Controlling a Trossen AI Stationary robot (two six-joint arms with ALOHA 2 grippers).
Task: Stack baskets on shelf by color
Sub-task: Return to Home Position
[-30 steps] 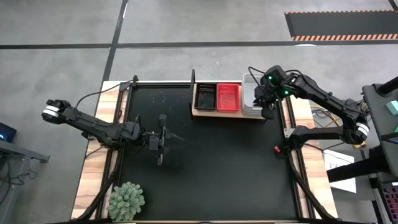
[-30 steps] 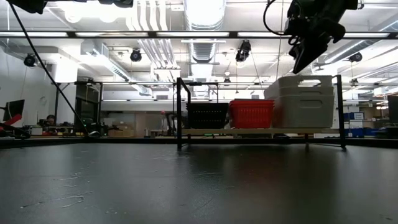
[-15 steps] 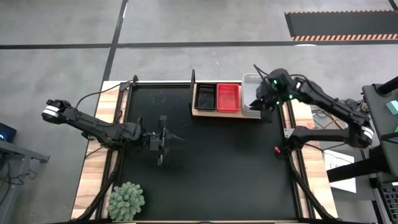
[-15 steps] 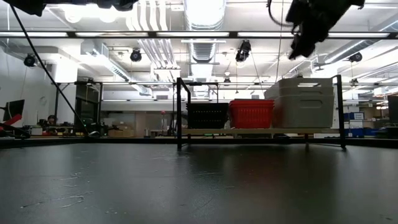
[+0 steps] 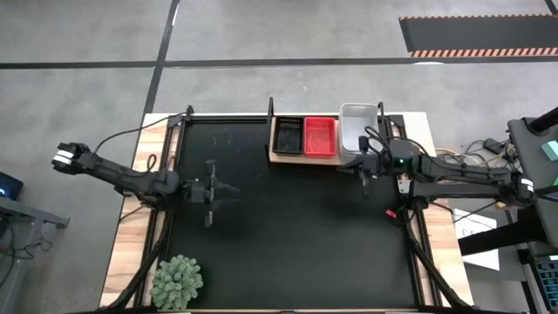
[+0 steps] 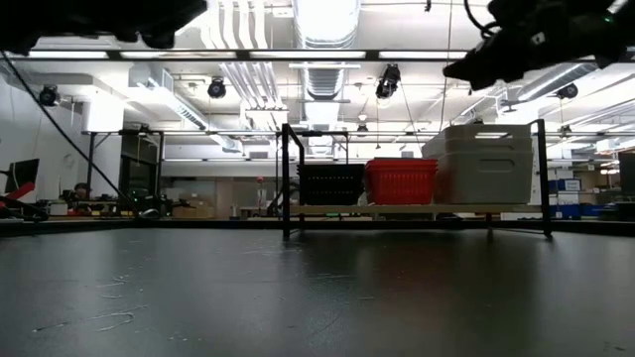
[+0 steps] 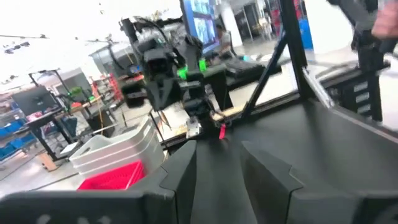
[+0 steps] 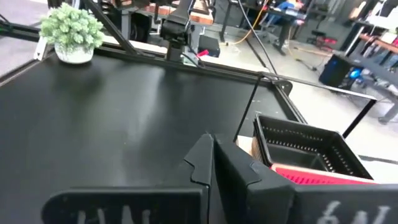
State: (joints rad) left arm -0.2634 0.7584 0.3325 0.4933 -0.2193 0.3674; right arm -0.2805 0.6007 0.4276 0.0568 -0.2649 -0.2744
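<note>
Your right tool (image 5: 364, 170), pressed together, had drawn back off the white baskets (image 5: 358, 122). Your left tool (image 5: 218, 191), spread, had shifted leftward.

The shelf (image 6: 397, 209) stands across the black table (image 6: 298, 288). It holds black baskets (image 6: 330, 184) at its left end, red baskets (image 6: 401, 181) just beside them in the middle, and taller white baskets (image 6: 486, 162) at the right. The right arm (image 6: 536, 40) hangs just in front of the white ones, apart from them.

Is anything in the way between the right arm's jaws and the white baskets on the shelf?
No, nothing visible. The right arm's jaws hang just in front of the white baskets at the shelf's right end, over bare mat.
</note>
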